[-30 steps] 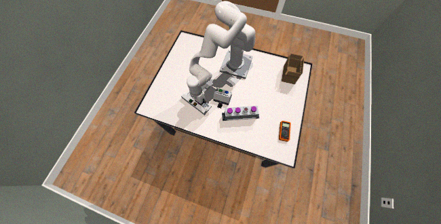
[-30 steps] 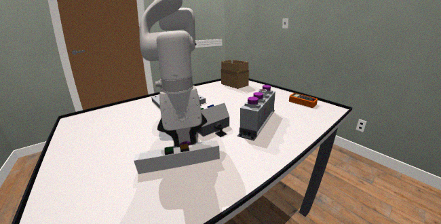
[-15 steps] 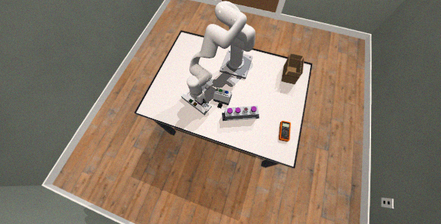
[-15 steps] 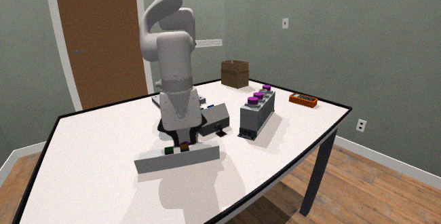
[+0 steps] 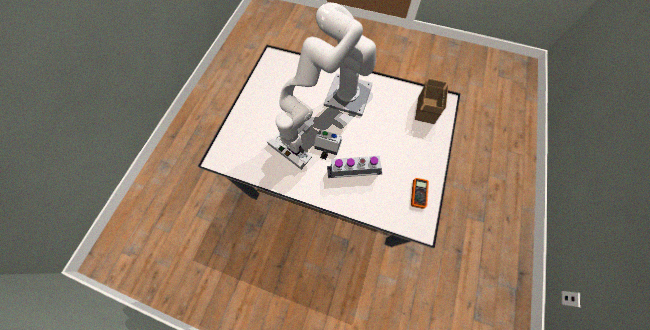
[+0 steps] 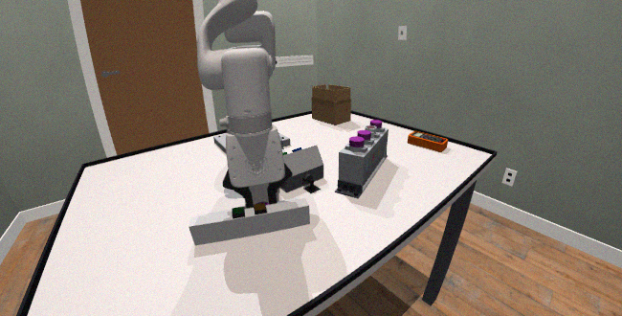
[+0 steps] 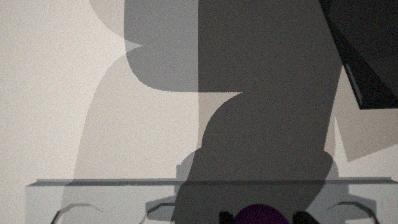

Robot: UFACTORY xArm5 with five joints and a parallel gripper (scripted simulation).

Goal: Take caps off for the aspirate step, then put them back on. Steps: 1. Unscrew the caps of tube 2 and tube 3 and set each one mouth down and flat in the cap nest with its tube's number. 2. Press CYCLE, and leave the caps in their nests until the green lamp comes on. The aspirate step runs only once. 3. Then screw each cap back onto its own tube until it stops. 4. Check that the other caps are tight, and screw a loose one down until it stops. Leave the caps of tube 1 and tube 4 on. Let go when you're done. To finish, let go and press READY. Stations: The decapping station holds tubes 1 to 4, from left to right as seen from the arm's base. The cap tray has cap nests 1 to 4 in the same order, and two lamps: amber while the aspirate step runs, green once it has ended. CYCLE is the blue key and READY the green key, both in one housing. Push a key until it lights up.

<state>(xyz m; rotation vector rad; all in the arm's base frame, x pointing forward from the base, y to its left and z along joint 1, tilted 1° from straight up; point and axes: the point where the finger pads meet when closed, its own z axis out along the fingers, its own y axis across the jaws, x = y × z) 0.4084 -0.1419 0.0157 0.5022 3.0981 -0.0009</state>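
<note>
My gripper [image 6: 260,199] stands straight down over the grey cap tray [image 6: 249,224] and is shut on a purple cap [image 7: 261,215]. The cap shows at the bottom edge of the wrist view between my two dark fingertips, just above the tray's nests [image 7: 160,207]. I cannot tell which nest it is over, or whether it touches the tray. The tray's two lamps [image 6: 249,210] look dark. The decapping station [image 5: 355,166] carries three purple caps, and one tube [image 5: 362,162] stands open, second from the right in the overhead view. The key housing [image 5: 327,139] with the green and blue keys sits just behind the tray.
A cardboard box [image 5: 431,101] stands at the back right of the table. An orange multimeter [image 5: 419,192] lies near the front right edge. The arm's base plate [image 5: 348,98] is at the back middle.
</note>
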